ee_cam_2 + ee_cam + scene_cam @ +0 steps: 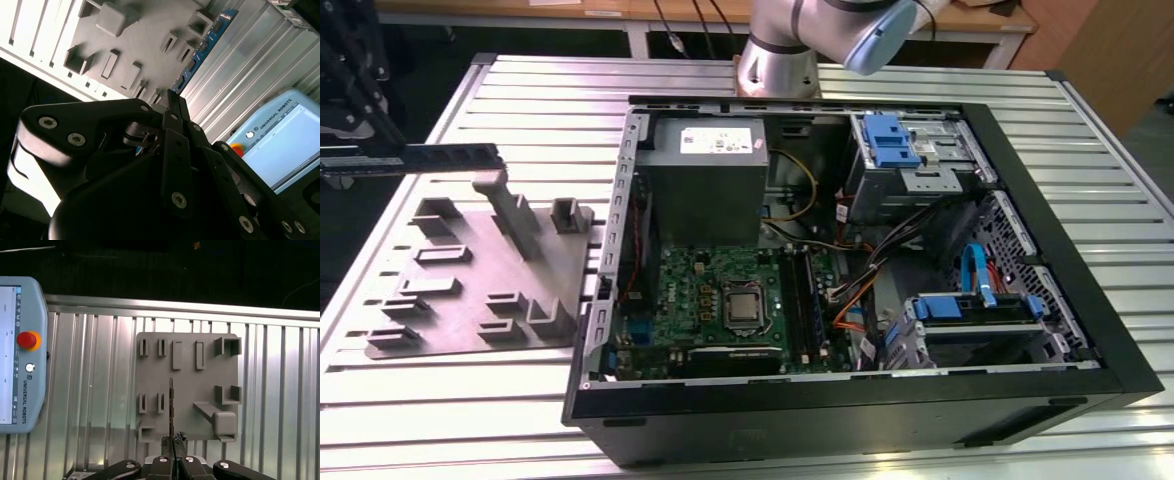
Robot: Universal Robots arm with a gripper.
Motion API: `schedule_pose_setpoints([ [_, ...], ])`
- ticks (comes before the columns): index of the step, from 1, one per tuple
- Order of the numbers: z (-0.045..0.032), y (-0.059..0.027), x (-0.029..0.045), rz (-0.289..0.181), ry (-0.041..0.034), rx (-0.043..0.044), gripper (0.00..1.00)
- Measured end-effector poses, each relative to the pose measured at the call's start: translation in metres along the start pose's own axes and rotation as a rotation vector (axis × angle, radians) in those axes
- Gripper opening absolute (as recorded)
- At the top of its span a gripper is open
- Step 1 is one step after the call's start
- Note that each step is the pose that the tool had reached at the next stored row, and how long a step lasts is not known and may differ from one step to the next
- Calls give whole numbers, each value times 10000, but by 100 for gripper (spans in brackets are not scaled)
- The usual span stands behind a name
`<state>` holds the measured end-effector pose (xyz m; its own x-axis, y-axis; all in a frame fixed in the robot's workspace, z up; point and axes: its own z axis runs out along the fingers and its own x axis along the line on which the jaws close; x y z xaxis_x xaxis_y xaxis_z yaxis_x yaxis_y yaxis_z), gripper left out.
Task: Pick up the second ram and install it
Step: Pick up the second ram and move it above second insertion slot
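Exterior view: hand (374, 165) at the exterior view's far left, closed partway along the second ram (451, 155). Carries it in the air by the grey tray (467, 285), clear of the posts. Well apart from the open computer case (854, 415) further toward the exterior view's right on the ribbed worktop (520, 90). Inside the case: green main board (700, 290) w/ long black slots (798, 300) beside the processor. Can't tell whether any slot already carries a stick; too dark in there.

Second wrist view: black links of the hand (172, 102) drawn together, w/ the second ram (202, 47) running straight out from btwn them. Blue-green strip w/ a row of black chips. Behind it the tray (145, 50). Off to one side, a pale-blue handset (285, 135) w/ a red button.

First wrist view: second ram (171, 405) edge-on, a thin dark line reaching from the hand (173, 442) out over the tray (192, 385). Jaws shut down to the stick's thickness, no gap either side. Handset (20, 355) flat on the worktop, well apart from the tray.

Progress, as a judgement: pick-up done, i.e. stick gripped and off the tray. Install not yet done: nowhere near the case, not over the slots, not seated.
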<state>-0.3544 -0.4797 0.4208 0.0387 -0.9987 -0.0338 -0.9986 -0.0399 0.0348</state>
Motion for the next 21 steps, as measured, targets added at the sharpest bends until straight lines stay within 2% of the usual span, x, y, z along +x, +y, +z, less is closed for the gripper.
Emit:
schedule_pose_setpoints([
  [12,-9,-264,10,0,0,-1,12],
  [21,-15,-428,17,0,1,-2,12],
])
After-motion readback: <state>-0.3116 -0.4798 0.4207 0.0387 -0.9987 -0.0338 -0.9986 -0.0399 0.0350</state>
